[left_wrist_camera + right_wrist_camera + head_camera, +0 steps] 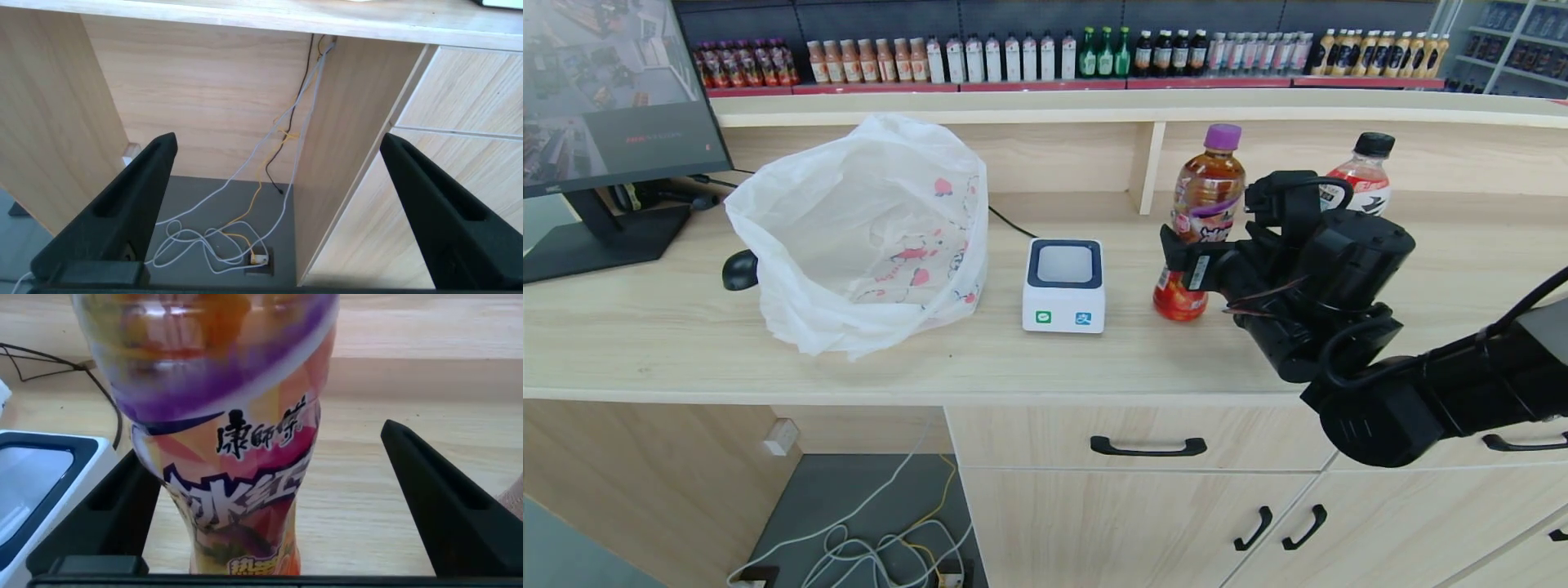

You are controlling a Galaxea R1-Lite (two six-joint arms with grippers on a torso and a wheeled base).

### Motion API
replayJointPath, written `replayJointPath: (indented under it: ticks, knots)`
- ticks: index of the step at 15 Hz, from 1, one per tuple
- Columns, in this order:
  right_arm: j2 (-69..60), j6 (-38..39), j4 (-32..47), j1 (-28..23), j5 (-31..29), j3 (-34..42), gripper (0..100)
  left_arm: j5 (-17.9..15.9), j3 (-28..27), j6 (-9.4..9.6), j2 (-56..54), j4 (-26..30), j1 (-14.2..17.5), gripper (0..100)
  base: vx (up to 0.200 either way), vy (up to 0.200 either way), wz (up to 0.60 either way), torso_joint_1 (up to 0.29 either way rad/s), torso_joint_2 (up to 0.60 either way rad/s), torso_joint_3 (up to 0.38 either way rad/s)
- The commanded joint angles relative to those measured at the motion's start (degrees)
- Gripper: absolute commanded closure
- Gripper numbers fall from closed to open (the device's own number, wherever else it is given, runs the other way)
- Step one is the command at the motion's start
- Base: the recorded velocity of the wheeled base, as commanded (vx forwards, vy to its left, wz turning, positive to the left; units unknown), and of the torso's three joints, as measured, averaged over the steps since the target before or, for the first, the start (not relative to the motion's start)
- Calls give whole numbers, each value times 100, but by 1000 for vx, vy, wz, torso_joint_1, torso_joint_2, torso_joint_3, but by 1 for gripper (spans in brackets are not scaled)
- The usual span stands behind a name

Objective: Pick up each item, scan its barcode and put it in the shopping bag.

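Observation:
A tea bottle with a purple cap (pixel 1207 212) stands upright on the wooden counter (pixel 670 335), just right of the white barcode scanner (pixel 1063 284). My right gripper (pixel 1188 265) is level with the bottle's lower half and open. The bottle (pixel 225 433) stands between its spread fingers, closer to one finger (pixel 122 514) than to the other. A second bottle with a black cap (pixel 1364 175) stands farther back, partly hidden by the right arm. The white shopping bag (pixel 866 237) sits open left of the scanner. My left gripper (pixel 278 143) is open in front of the counter, above the level of its top, holding nothing.
A monitor (pixel 605 90) and a black mouse (pixel 739 269) are at the counter's left end. A raised shelf with a divider (pixel 1147 163) runs along the back. Loose cables (pixel 245 237) lie on the floor in the recess under the counter, with drawers (pixel 1147 445) to the right.

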Motion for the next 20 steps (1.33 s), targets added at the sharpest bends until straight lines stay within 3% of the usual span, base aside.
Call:
replayJointPath:
  ticks: [1,9,10,20]
  knots:
    - [88,7,0,-1,19,-49,0,1,0,0,-2,-1,2,0,0,0,0,0,0,0]
    - [176,-11,0,-72,54,-216,0,1,0,0,-2,-1,2,0,0,0,0,0,0,0]
    - [176,-11,0,-72,54,-225,100,1,0,0,-2,-1,2,0,0,0,0,0,0,0]
    - [114,16,-61,-72,62,-225,100,1,0,0,-2,-1,-6,0,0,0,0,0,0,0]
